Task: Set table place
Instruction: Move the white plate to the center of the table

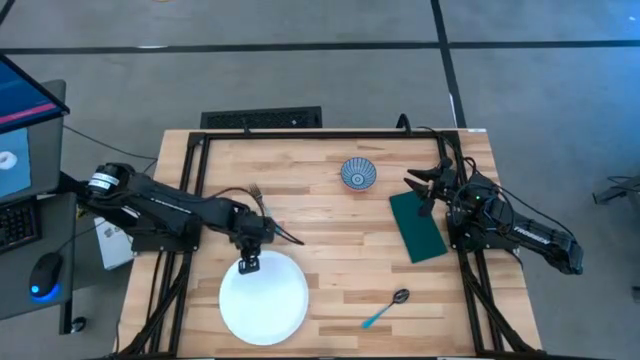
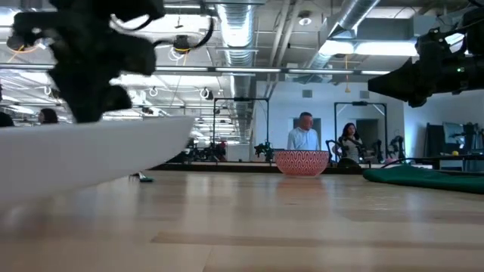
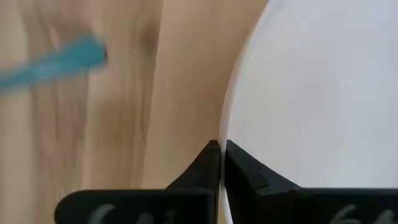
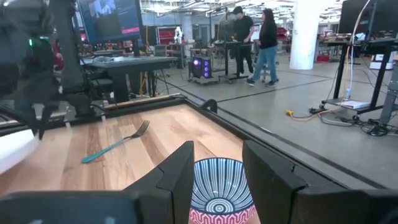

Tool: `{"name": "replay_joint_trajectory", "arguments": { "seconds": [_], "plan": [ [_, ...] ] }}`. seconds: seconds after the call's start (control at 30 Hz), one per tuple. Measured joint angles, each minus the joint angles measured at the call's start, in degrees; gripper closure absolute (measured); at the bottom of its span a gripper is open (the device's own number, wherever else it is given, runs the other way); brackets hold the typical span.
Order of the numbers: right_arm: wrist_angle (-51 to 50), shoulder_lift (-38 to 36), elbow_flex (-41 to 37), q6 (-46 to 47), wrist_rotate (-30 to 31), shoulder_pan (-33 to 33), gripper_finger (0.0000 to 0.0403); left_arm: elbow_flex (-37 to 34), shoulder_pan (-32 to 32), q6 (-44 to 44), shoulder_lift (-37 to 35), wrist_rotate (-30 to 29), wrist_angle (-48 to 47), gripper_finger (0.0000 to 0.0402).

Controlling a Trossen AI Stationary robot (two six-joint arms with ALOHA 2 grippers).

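White round ceramic plate (image 1: 265, 297), near-left on the light wooden plank table (image 1: 330, 225), is pinched at its far rim by the left gripper (image 1: 247, 263), fingers together for repositioning, while the right gripper (image 1: 428, 190), fingers apart, hovers beside the dark green rectangular cloth (image 1: 417, 227).

The counter (image 1: 330, 225) is a light wooden plank top on a black metal frame. A white plate (image 1: 265, 298) lies on it, its rim pinched at the left end effector (image 1: 247, 263). The fork (image 1: 262, 203) lies just beyond that end effector. A dark green cloth (image 1: 417, 227) lies flat just beside the right end effector (image 1: 428, 190), the small patterned bowl (image 1: 358, 173) sits ahead of its parted fingers, and the spoon (image 1: 387, 307) rests well apart from both.
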Motion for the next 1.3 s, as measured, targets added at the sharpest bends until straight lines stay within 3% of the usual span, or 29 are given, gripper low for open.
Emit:
{"name": "replay_joint_trajectory", "arguments": {
  "seconds": [0.17, 0.43, 0.57, 0.77, 1.0, 1.3],
  "plan": [
    [0.0, 0.0, 0.0, -0.3, 0.0, 0.0, 0.0243, 5.9, 3.3, 5.3, 0.0, -2.0, 0.2, 0.0401],
    [0.0, 0.0, 0.0, -0.4, 0.0, 0.0, 0.0243, 14.8, 12.8, 9.8, 1.5, 1.2, 2.9, 0.0401],
    [0.0, 0.0, 0.0, -0.4, 0.0, 0.0, 0.0243, 20.9, 17.2, 5.6, 6.8, 4.7, 2.5, 0.0401],
    [-0.1, 0.5, 0.0, -1.0, 0.2, 0.0, 0.0243, 32.7, 20.0, 10.7, 19.0, 4.6, -9.0, 0.0401],
    [0.0, 0.9, 0.0, -1.4, 0.2, 0.0, 0.0243, 44.5, 20.3, 17.1, 31.6, 6.6, -15.6, 0.0401],
    [0.0, 2.2, 0.0, -1.3, 0.2, 0.1, 0.0243, 46.7, 20.4, 20.7, 38.6, 7.5, -17.2, 0.0401]
  ]
}}
